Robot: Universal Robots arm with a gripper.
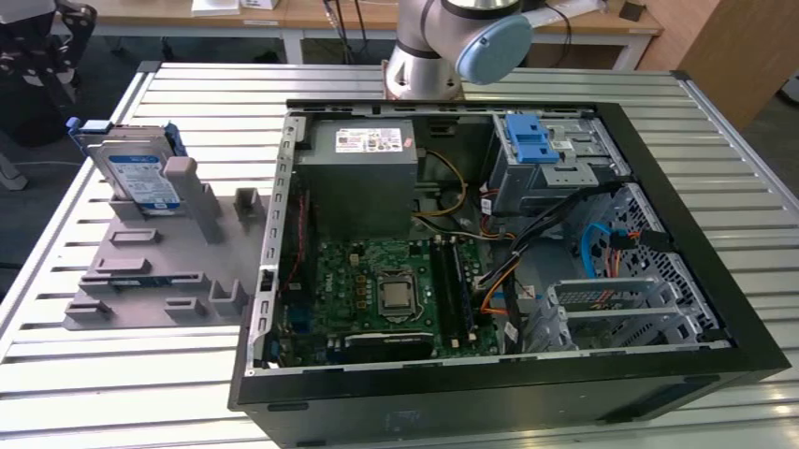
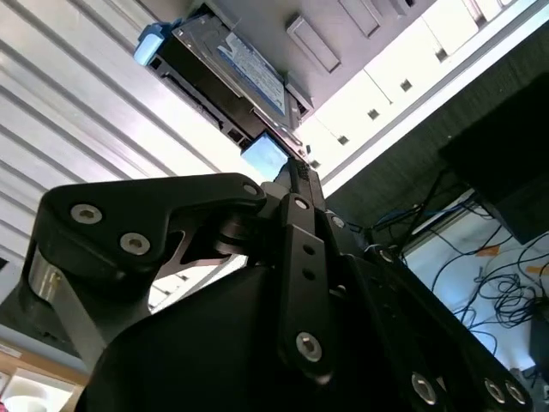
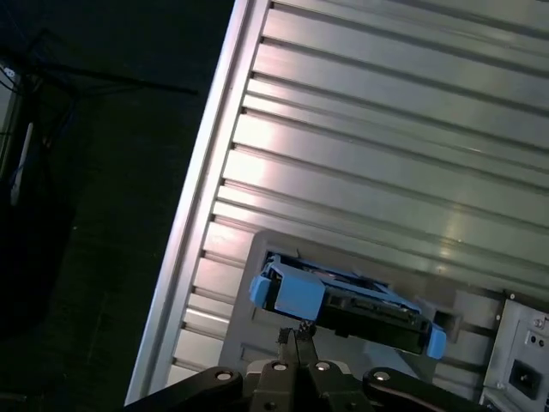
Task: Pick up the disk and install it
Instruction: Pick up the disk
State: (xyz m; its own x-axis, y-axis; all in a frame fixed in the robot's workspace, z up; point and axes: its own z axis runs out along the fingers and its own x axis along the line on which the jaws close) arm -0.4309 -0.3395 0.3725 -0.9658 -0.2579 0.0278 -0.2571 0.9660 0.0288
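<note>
Disk stands upright on edge in the grey slotted stand, at the exterior view's left end of the slatted table. Blue carrier frame wraps its edges, label side faces the camera.

Gripper is closed, tips together with nothing between them. In both wrist views it is apart from the disk, no contact. In the second wrist view the gripper lines up toward the disk, with bare table slats beside it.

Edges we see:
- In the first wrist view the table edge runs close past the stand's outer side, with dark floor beyond it.
- The stand's other side sits just beside the open computer case; we cannot tell if they touch.
- One grey post of the stand overlaps the disk's lower corner on the case side.

Open room: nothing over the disk's top edge in the exterior view. The slats past the stand are bare.

The grey drive cage with its blue latch sits in the case's far corner at the exterior view's right, near the arm base. Black, blue and orange cables crowd the space just below the cage. Case is lidless, interior exposed from above.
</note>
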